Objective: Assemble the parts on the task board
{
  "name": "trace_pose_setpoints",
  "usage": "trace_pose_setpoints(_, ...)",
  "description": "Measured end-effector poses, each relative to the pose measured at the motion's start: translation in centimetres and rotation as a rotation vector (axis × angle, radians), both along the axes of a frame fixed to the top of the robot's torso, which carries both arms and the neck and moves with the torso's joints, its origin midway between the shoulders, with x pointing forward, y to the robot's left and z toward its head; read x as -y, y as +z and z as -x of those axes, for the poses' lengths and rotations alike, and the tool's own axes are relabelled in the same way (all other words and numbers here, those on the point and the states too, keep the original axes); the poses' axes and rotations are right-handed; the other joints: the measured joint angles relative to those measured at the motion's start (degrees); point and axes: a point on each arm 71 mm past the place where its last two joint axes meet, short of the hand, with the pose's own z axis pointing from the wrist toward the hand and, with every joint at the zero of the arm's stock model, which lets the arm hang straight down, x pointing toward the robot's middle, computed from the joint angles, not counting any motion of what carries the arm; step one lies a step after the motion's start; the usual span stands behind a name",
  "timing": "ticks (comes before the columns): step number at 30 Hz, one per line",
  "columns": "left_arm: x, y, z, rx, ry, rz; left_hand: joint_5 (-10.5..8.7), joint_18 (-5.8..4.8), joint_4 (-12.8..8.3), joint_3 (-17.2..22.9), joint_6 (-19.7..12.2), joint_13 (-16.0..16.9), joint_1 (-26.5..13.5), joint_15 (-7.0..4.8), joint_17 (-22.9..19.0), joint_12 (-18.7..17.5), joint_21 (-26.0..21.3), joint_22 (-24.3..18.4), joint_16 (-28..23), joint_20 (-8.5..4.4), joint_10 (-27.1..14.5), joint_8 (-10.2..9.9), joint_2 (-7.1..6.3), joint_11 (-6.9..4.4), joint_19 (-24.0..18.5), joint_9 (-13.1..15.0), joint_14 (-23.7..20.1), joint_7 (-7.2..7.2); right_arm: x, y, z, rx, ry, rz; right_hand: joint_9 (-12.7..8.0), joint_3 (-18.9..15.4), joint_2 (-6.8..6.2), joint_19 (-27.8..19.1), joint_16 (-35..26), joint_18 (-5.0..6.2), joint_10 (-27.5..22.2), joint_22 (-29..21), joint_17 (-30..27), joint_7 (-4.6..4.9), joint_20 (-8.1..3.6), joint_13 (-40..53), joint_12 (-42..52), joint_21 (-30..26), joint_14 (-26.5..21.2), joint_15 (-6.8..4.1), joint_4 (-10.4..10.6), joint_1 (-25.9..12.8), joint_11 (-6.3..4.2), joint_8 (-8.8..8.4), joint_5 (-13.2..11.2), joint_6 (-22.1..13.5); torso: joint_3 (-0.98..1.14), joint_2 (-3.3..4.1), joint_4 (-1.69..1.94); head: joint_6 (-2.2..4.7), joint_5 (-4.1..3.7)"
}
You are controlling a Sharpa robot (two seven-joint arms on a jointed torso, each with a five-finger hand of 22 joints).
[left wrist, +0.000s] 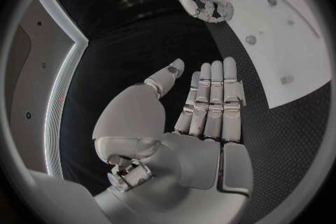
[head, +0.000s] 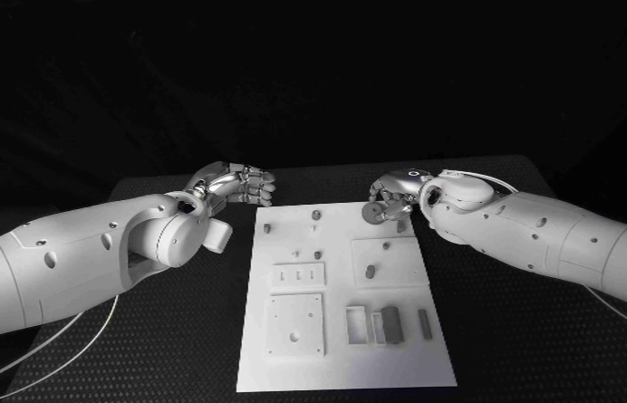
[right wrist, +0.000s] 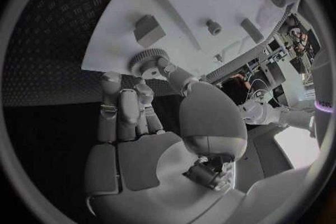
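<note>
Right hand [head: 396,195] pinching a small gear [right wrist: 145,60] over the far end of the task board [head: 392,367].
Grip looks thin, possibly fingertips only; a slip drops it off-peg. Left hand [left wrist: 210,106] flat, fingers straight, holding nothing, beside the board.

task board [head: 342,349]: smooth matt white | table [head: 170,331]: rough textured black

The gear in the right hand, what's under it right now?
The right hand pinches the gear at the far end of the task board. White board surface shows around it. Whether a peg sits directly beneath is hidden by the gear itself.
</note>
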Motion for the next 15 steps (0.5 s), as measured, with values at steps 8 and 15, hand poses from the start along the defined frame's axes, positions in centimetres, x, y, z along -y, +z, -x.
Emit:
trace_pose_setpoints(8, 0.02, 0.00, 0.01, -0.001, -0.001, 0.000, 0.00, -0.04, 0.00, 0.00, 0.00, 0.05, 0.00, 0.00, 0.05, 0.00, 0.00, 0.00, 0.00, 0.00, 0.00, 0.00, 0.00, 0.00, 0.00, 0.00, 0.00, 0.00, -0.37, -0.18, 0.31, 0.021, 0.023, 0.000, -6.81, 0.02, 1.07, -0.01, 0.00, 0.00, 0.21, 0.00, -0.07, 0.00, 0.00, -0.15, 0.00, 0.00, 0.08, -0.13, 0.02, 0.60, -0.20, 0.00, 0.00, 0.00, 0.03, 0.00, -0.01, -0.02, -0.03)
trace_pose_setpoints(15, 0.01, 0.00, 0.01, -0.001, -0.001, 0.000, 0.00, -0.09, 0.00, 0.00, 0.00, 0.05, 0.00, 0.00, 0.05, 0.00, 0.00, 0.05, 0.00, 0.00, 0.00, 0.00, 0.00, 0.00, 0.00, 0.00, 0.00, 0.00, -0.78, -0.36, 0.62, 0.037, 0.043, -0.001, -11.77, 0.21, 1.30, -0.30, 0.00, -0.01, 0.22, 0.00, -0.14, 0.00, -0.13, -0.39, -0.01, 0.00, -0.11, -0.32, -0.14, 0.54, -0.20, 0.00, 0.11, 0.00, 0.05, 0.00, -0.01, 0.00, -0.03)
